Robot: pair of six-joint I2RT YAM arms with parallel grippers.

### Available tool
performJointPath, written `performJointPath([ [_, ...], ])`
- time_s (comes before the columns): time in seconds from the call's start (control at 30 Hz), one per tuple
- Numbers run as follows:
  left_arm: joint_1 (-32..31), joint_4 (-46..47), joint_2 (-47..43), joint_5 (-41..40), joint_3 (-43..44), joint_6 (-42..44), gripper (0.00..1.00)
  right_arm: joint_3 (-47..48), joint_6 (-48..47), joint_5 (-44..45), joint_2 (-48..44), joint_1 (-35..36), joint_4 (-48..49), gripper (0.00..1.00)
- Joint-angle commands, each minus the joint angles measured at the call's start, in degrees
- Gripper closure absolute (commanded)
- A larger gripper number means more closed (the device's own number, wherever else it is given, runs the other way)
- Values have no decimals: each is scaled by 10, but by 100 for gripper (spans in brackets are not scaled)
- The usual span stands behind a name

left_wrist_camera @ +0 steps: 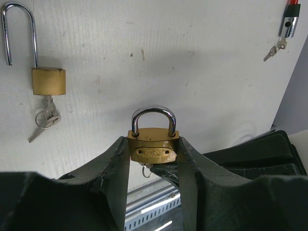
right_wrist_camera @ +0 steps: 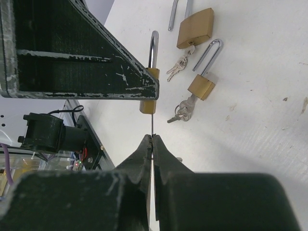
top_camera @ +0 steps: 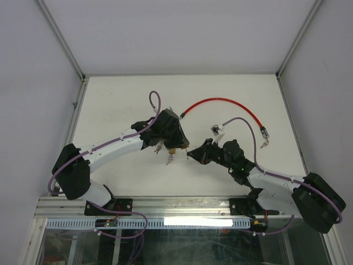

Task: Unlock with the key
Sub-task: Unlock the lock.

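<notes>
Left wrist: the padlock (left_wrist_camera: 153,148) was clamped in the left hand (left_wrist_camera: 154,144). The key (right_wrist_camera: 152,126) was pinched by the right hand (right_wrist_camera: 152,142) at the padlock's base. Counter with other locks and keys was seen beyond.

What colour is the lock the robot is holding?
The padlock is gold, its loop silver; best in left wrist view.

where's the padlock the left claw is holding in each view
top external: padlock just right of centre, at the left claw's tip
left wrist: padlock centre frame, clamped between the fingers, shackle up
right wrist: padlock upper centre, edge-on, partly behind a left claw finger, above the key
shared landmark: the left claw gripping it
</notes>
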Motion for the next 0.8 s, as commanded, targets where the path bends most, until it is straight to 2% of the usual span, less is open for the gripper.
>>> performJointPath([
  [0.0, -2, 30, -30, -3, 1, -8, 95, 9, 6, 7, -18, -3, 35, 100],
  [0.77, -3, 46, -36, 23, -8, -11, 96, -8, 40, 34, -9, -4, 64, 100],
])
